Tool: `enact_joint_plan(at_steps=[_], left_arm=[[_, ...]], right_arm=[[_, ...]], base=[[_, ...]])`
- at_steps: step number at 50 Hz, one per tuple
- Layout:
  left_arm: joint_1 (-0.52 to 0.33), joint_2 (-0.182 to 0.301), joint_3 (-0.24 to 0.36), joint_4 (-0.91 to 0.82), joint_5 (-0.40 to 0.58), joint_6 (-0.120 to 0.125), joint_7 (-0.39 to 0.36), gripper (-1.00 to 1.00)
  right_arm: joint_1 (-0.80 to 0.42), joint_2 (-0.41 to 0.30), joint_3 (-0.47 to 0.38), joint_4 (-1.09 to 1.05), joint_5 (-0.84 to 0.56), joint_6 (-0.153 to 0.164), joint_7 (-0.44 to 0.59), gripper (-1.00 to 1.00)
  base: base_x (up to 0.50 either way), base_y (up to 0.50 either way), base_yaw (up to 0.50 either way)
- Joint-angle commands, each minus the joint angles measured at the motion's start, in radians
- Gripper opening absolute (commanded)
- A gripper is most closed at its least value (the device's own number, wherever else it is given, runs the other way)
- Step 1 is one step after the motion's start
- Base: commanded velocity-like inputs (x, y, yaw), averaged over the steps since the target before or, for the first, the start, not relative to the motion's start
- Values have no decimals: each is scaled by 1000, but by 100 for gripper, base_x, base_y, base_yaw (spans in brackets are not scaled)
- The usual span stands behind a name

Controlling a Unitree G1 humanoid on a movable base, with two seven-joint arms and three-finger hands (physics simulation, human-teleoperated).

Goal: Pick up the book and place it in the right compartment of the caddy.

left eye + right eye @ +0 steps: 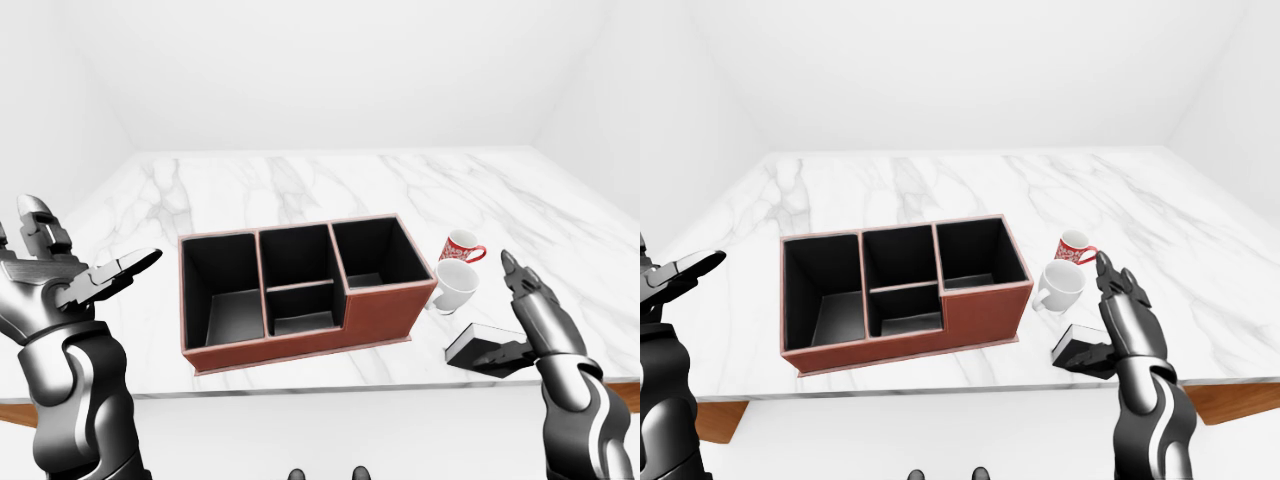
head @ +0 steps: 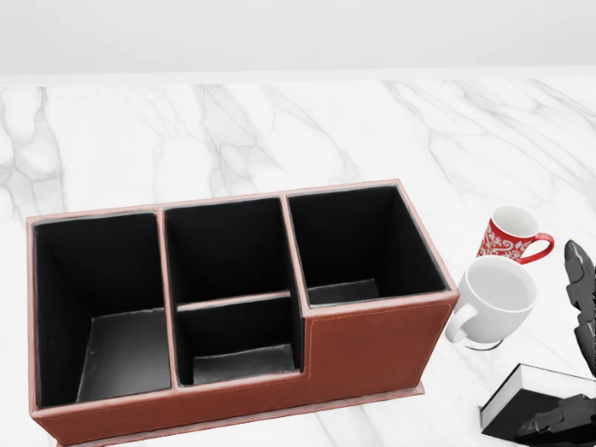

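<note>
Near the worktop's (image 1: 300,190) lower right edge in the left-eye view, the book (image 1: 478,349) lay flat beside the white mug (image 1: 455,285), the right hand (image 1: 528,322) unclenched against it, the left hand (image 1: 75,275) spread and idle. Head view: the caddy's (image 2: 372,340) right compartment (image 2: 358,247) stood empty. Right-eye view added nothing. Stiff and light, probably; best pinched across its long edges.

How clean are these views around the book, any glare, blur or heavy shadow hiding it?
Head view: sharp, even light, no glare; the book is cut by the bottom edge and partly covered by the right hand. Left-eye view: the book shows partly covered by the right hand's fingers beside the white mug, soft shadows only. Right-eye view: the caddy interior is very dark, so little detail shows inside.
</note>
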Motion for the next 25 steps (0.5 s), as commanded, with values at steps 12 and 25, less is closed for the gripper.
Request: enact_joint_plan(at_steps=[12,25], left_arm=[[-3,0,-5,-1,5,0,3,100],[-2,-4,-9,12,12,0,-4,100]], right_arm=[[-22,-65,29,151,-173,0,-49,100],[-34,-78,24,188,-250,0,-86,100]], base=[[0,0,0],[0,0,0]])
